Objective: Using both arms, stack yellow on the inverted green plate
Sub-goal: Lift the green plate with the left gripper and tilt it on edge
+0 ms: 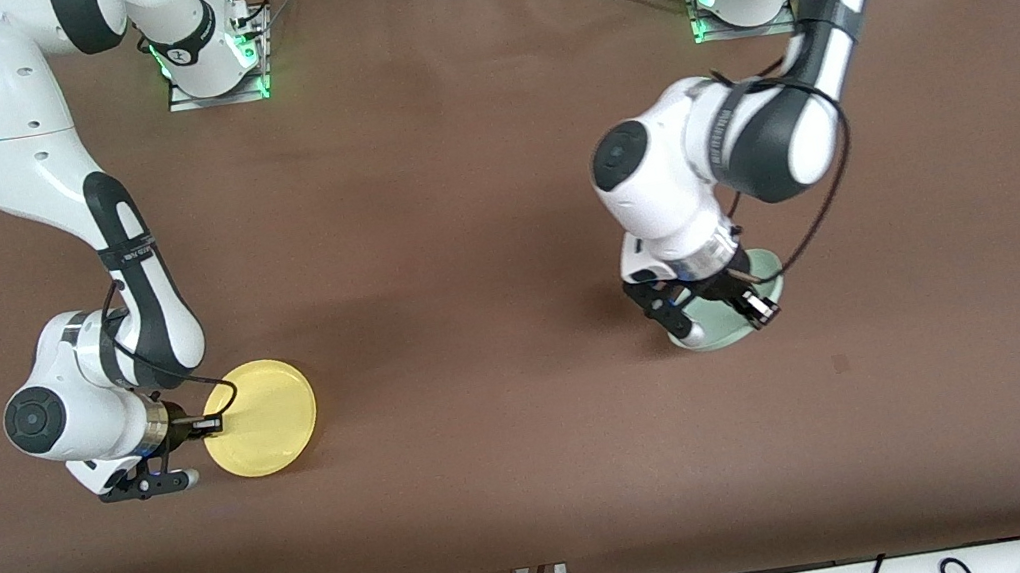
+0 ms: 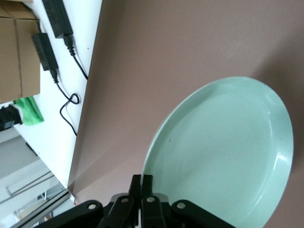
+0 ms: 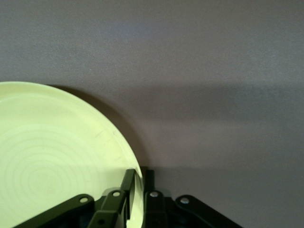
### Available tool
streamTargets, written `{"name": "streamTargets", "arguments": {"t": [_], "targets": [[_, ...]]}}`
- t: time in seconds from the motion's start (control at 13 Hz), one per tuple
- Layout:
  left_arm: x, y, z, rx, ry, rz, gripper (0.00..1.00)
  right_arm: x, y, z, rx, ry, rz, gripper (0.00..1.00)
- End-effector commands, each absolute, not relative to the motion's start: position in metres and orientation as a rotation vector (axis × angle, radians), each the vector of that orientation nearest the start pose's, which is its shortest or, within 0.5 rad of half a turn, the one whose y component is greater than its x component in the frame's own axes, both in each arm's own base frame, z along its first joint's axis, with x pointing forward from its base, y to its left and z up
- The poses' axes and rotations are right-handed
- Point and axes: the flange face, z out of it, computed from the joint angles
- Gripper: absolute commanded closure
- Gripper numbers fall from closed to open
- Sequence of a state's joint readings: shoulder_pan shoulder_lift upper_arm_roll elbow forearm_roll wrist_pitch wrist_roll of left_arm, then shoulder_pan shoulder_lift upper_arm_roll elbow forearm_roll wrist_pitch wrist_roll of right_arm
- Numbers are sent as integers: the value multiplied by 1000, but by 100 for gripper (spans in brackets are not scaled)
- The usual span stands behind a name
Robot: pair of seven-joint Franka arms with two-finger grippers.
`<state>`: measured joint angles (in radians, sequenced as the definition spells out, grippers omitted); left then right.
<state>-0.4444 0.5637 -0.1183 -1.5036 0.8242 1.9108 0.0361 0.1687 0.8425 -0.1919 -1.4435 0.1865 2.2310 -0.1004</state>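
Green plate gripped by the rim, not yet turned over.

Green plate is held in the air at the left arm's end, yellow (image 1: 267, 419) lies on the table at the right arm's; left gripper (image 2: 141, 202) seems clenched on green's rim, right gripper (image 3: 137, 194) is closing on yellow's: lift level, flip green first.

Two glossy white jointed arms wore black joint bands, trailing black cables, green-lit bases, small black grippers.
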Motion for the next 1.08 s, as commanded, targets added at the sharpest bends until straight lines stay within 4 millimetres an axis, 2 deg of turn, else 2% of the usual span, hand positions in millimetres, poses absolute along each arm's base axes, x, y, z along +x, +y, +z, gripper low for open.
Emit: {"name": "streamTargets", "arguments": {"t": [0.0, 0.23, 0.38, 0.62, 0.69, 0.77, 0.85, 1.0], "targets": [[596, -367, 319, -2063, 952, -116, 100, 722, 19, 190, -3153, -1, 61, 100], [536, -429, 252, -1983, 736, -213, 100, 722, 22, 190, -3145, 52, 57, 100], [499, -464, 221, -1915, 672, -264, 100, 723, 21, 192, -3137, 79, 45, 100], [472, -485, 203, -1913, 610, -312, 100, 724, 18, 203, -3073, 210, 30, 100], [471, -486, 201, -1932, 586, -324, 75, 727, 20, 214, -3057, 223, 5, 100], [469, -488, 199, -1965, 572, -316, 1, 727, 22, 218, -3035, 244, -3, 100], [471, -496, 204, -2048, 563, -306, 0, 729, 23, 231, -3001, 285, -29, 100], [469, -511, 206, -2229, 551, -265, 0, 730, 28, 243, -2966, 342, -45, 100]]}}
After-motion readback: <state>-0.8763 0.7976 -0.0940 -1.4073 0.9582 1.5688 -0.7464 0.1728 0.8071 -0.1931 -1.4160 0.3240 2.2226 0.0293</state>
